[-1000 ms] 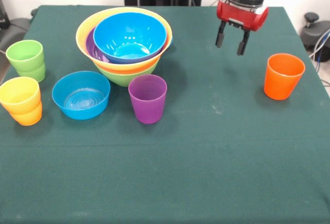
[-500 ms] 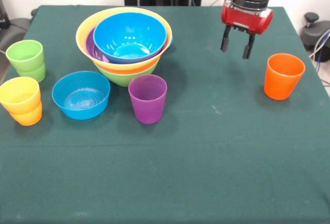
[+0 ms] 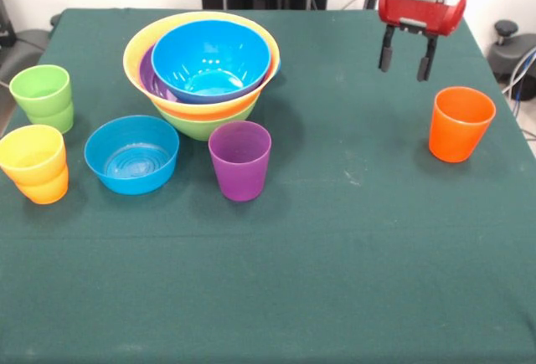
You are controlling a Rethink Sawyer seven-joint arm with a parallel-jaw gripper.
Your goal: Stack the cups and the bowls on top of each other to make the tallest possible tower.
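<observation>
Shifted toward orange cup [image 3: 461,123], gripper [image 3: 406,57] hangs apparently empty.

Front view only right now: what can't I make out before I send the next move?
- Tower: the purple bowl is mostly hidden by the big blue bowl.
- Arm above the gripper: cut off by the top edge.
- Orange bowl hides most of the green bowl beneath it.

The arm's last link is a round black cylinder ringed by a thin silvery band. Below it sits a glossy red housing with rounded corners and a small pale patch on its face — the gripper [image 3: 406,60] ends in two slim, straight black fingers [image 3: 386,53].
</observation>
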